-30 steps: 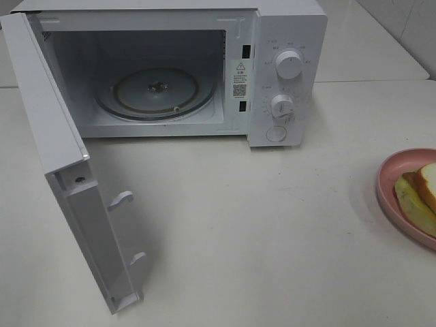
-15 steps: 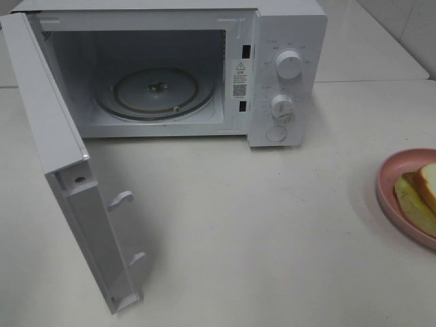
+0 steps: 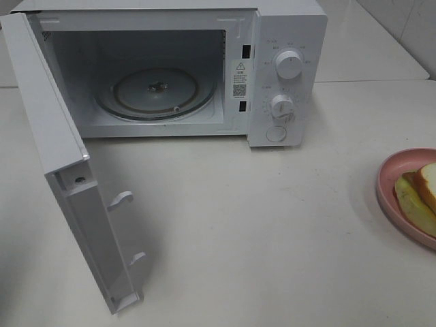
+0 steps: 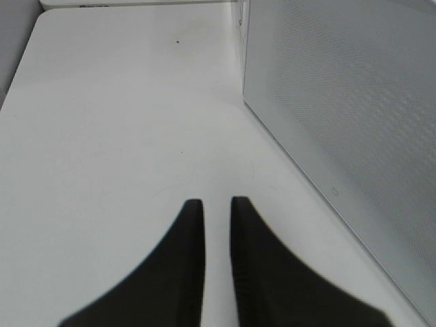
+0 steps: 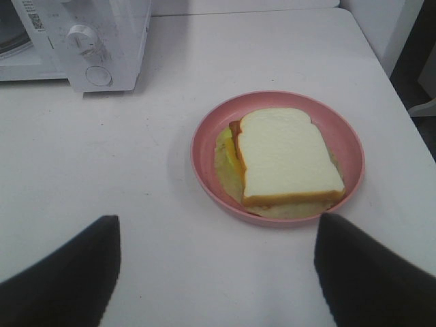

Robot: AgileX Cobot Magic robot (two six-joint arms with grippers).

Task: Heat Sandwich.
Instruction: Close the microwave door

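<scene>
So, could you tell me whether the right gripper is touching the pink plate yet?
Apart. The right wrist view shows the right gripper with jaws spread wide, and bare table between its fingertips and the pink plate holding the sandwich.

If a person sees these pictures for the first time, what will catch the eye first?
First the white microwave at the back of the table, its door swung wide open and its glass turntable bare. Then the sandwich on a pink plate at the table's right edge.

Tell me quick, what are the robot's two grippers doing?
Left gripper: nearly shut, holding nothing.
Right gripper: open, empty, near the sandwich.
</scene>
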